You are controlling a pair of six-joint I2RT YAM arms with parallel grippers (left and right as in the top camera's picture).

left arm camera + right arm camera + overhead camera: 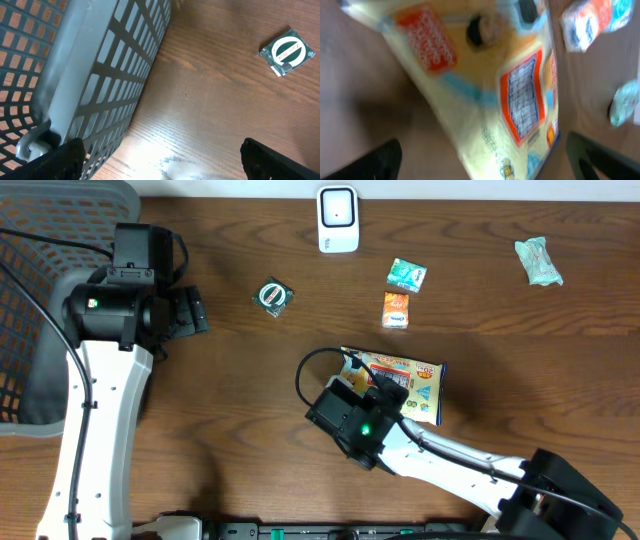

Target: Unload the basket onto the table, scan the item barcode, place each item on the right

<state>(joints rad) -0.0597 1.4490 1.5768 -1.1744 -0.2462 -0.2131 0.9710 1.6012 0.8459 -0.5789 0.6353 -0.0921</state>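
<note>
I can read no text anywhere. Print on the yellow snack bag (485, 90) is blurred. The round logo on the green packet (287, 51) is too small for me.

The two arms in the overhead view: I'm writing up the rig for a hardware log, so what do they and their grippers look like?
Both arms pair white link segments with black joint housings. The left arm and right arm each show a small green light on a black housing. A black cable loops beside the right gripper. The left gripper is black, and the wrist views show black fingertips.
</note>
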